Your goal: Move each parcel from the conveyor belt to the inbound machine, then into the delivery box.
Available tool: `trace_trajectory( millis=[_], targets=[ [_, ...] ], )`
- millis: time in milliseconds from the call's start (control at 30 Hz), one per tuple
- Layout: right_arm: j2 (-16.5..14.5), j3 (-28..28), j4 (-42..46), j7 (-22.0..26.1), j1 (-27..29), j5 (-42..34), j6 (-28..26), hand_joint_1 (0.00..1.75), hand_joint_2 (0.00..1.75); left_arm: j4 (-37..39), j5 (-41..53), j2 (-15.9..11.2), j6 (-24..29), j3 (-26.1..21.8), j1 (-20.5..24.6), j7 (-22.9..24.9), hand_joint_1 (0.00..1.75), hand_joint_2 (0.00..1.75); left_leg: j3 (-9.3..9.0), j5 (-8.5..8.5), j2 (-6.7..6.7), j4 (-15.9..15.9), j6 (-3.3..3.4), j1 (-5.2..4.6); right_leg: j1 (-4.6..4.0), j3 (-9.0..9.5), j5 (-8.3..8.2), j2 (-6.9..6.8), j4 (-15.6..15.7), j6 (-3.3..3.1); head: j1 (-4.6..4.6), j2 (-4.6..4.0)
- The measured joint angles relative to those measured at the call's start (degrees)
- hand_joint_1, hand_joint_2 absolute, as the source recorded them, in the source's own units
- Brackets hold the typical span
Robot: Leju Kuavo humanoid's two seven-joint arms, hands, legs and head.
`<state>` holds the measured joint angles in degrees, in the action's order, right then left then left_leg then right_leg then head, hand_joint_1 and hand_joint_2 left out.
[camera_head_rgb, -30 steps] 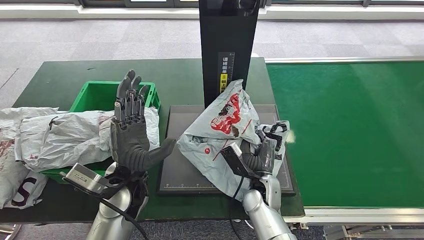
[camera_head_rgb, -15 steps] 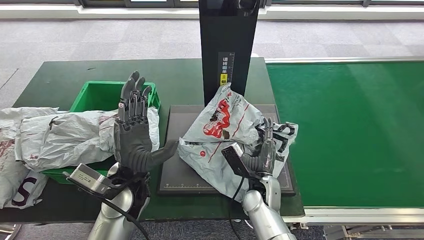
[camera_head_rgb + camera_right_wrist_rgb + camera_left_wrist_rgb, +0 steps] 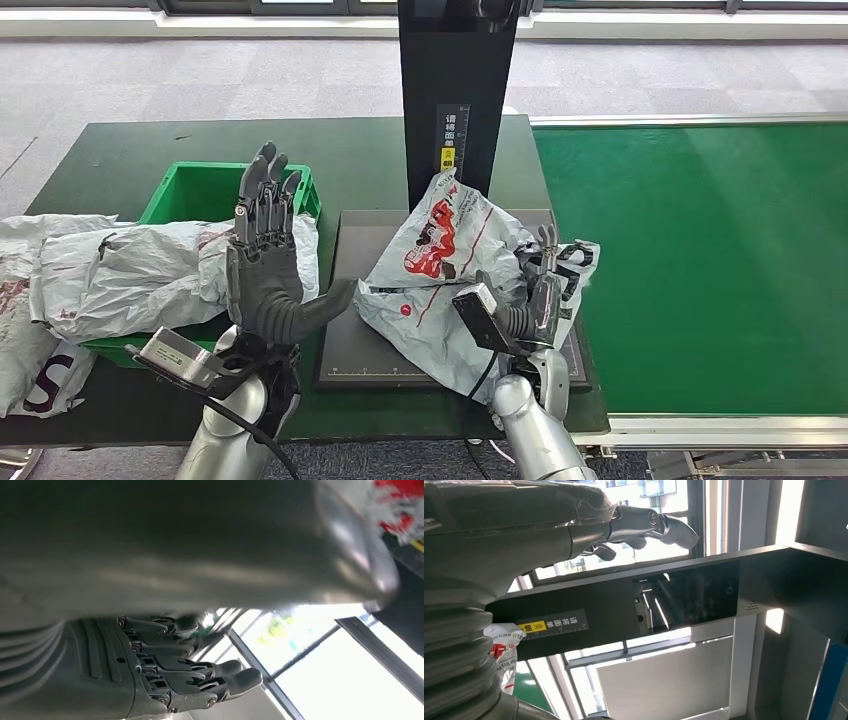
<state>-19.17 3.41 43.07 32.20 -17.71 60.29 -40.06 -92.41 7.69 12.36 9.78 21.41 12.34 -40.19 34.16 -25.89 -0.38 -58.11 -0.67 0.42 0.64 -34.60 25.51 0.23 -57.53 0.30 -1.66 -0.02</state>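
Our right hand (image 3: 535,295) is open at the crumpled grey plastic parcel (image 3: 450,270) on the black inbound machine (image 3: 350,300); spread left hand (image 3: 262,265) empty; green delivery box (image 3: 185,190) beyond awaits.

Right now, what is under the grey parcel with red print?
The grey parcel lies on the dark platform of the inbound machine, in front of its black column. The right hand is at its edge. The platform beneath it is covered.
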Motion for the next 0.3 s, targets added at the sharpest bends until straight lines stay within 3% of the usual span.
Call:
trace_trajectory(
  millis=[300],
  targets=[
    [0.3, -1.4, 12.0, 2.2, 1.9, -0.6, -0.1, 0.0, 0.0, 1.1, 0.9, -0.1, 1.2, 0.0, 0.0, 0.0, 0.0, 1.75, -0.01, 0.0, 0.05, 0.0, 0.0, 0.0, 0.0, -0.02, 0.0, 0.04, 0.0, 0.0, 0.0, 0.0]
  ],
)
